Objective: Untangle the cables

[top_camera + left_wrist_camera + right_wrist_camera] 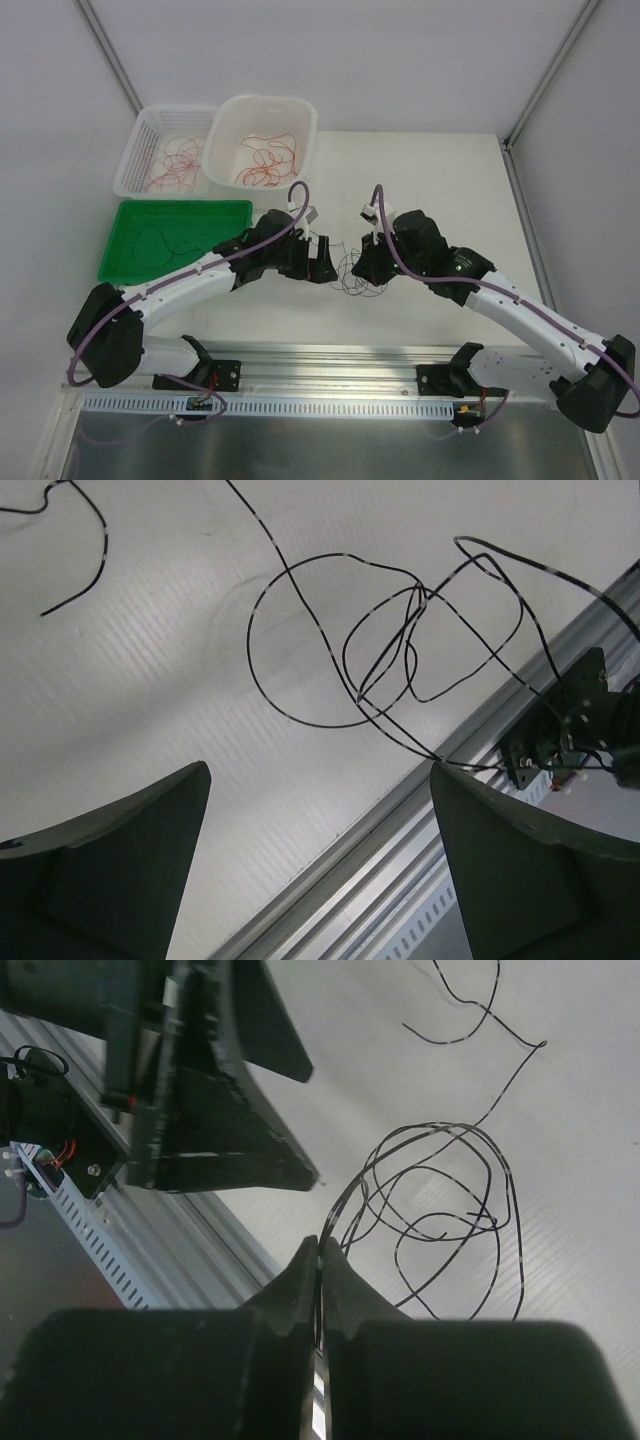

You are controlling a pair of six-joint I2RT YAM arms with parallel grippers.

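A small tangle of thin black cables [352, 275] lies on the white table between my two grippers. My right gripper [364, 268] is shut on one black strand; in the right wrist view the jaws [320, 1243] pinch it, and the loops [440, 1210] spread just beyond the tips. My left gripper [322, 266] is open and empty right beside the tangle. In the left wrist view its fingertips [318, 770] stand wide apart, with the black loops [400, 650] ahead of them. A loose black strand end [75, 540] lies at the upper left.
A white mesh basket [140, 135] holds red cables, and a white tub [300, 115] holds red and orange ones, both at the back left. A green tray [215, 225] with a black cable sits in front of them. A metal rail [330, 365] runs along the table's near edge.
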